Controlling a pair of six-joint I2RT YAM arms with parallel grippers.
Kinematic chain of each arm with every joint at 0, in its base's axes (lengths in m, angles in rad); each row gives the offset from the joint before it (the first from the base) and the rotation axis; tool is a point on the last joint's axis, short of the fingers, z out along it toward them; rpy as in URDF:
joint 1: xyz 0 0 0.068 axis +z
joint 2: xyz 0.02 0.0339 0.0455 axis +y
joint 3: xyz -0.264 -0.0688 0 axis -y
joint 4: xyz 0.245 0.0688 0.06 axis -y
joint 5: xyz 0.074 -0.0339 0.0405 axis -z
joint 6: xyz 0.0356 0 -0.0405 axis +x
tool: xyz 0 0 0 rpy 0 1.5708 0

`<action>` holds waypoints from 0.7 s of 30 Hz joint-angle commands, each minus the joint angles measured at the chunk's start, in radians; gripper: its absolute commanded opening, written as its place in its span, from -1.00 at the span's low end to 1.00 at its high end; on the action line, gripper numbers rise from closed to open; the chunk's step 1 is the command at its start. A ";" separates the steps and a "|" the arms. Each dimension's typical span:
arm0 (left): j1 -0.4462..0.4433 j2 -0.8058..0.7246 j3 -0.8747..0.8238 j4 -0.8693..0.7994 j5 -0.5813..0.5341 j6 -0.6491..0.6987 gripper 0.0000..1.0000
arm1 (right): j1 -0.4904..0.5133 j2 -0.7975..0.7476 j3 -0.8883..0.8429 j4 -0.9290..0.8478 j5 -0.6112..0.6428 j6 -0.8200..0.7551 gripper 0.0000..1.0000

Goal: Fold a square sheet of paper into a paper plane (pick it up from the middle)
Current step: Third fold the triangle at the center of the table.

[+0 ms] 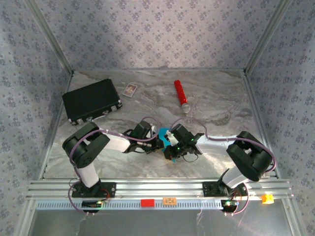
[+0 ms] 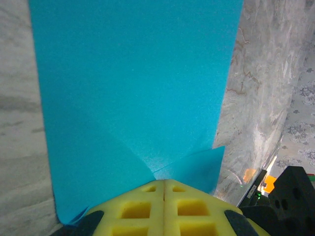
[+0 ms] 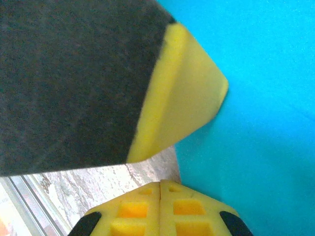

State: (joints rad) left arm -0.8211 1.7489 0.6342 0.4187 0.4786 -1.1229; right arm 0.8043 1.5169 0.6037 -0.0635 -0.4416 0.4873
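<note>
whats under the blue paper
The marble tabletop shows on either side of the cyan paper sheet, so the sheet seems to lie on it. Anything beneath the sheet's middle is covered.

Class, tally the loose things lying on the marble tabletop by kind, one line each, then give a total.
black case: 1
small card: 1
red cylinder: 1
blue sheet of paper: 1
Total: 4

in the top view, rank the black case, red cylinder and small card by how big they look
1. black case
2. red cylinder
3. small card
All three lie about equally far from the camera, so the order is safe.
</note>
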 commanded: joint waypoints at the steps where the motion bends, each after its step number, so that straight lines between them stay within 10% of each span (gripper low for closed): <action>1: -0.006 0.029 0.002 -0.087 -0.046 0.025 -1.00 | 0.007 -0.006 -0.032 -0.011 0.012 0.027 -0.88; 21: -0.005 0.046 0.008 -0.124 -0.057 0.025 -1.00 | -0.011 -0.137 -0.153 -0.038 0.061 0.116 -0.83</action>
State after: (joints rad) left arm -0.8211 1.7508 0.6472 0.3927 0.4751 -1.1152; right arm 0.7990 1.4063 0.4915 -0.0238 -0.4149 0.5632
